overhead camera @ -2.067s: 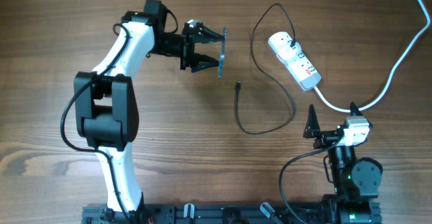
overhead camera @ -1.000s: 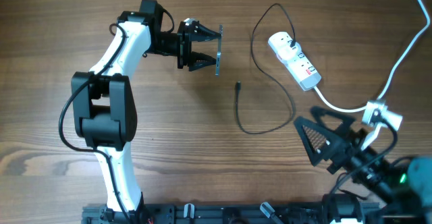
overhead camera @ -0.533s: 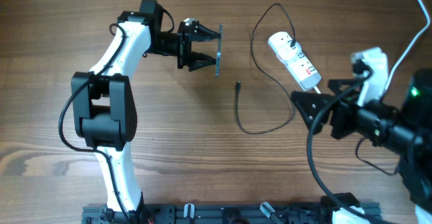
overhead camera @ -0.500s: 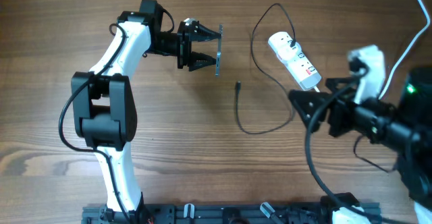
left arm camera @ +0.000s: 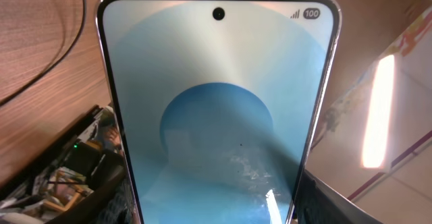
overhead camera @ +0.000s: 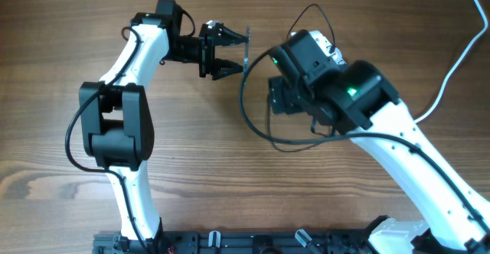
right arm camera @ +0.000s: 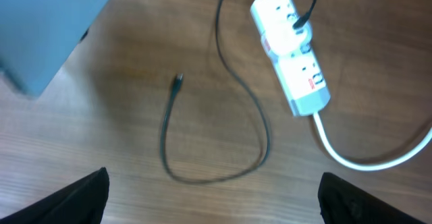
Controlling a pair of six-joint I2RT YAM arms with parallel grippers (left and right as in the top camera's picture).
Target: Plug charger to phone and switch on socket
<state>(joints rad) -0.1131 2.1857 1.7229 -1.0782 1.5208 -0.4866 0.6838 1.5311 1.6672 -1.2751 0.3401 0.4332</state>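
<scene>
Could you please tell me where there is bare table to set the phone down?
The table is bare between the left arm and the right arm, toward the robot's base, and again outside the left arm. It is crowded under the right arm, where the charger loops beside the socket and its white cord.

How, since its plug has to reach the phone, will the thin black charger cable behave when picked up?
Probably floppy: the charger cable lies in loose curves, so it should droop and trail. Likely light, though its far end appears plugged into the power strip, which may tug back. The small plug could twist when pinched.
</scene>
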